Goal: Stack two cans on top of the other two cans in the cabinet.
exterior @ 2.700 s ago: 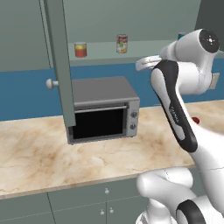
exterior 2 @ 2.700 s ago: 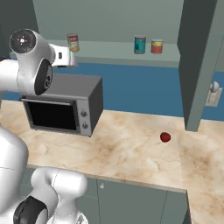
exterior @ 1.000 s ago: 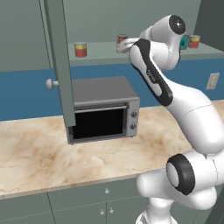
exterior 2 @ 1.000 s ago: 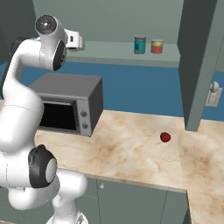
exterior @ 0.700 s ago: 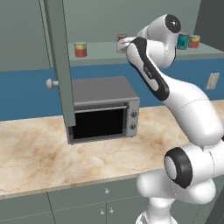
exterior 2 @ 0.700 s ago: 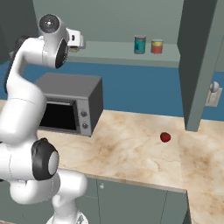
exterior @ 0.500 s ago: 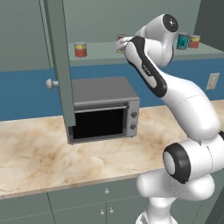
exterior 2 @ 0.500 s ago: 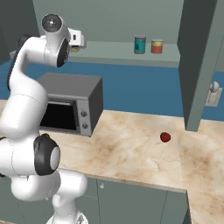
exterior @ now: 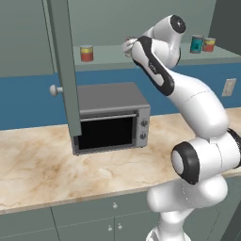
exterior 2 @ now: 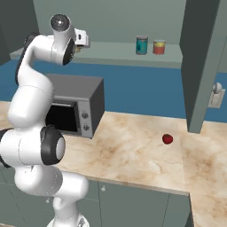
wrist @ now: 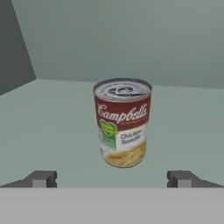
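Soup can (wrist: 123, 122) upright, fingers (wrist: 41, 178) spread wide

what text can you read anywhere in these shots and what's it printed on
"Campbell's": white script on the red band of the soup can in the hand view.
"Chicken Noodle": small words on its white band, blurred, a likely reading.
Teal can and red-orange cans: labels too small to read.
Toaster oven: no readable marks.
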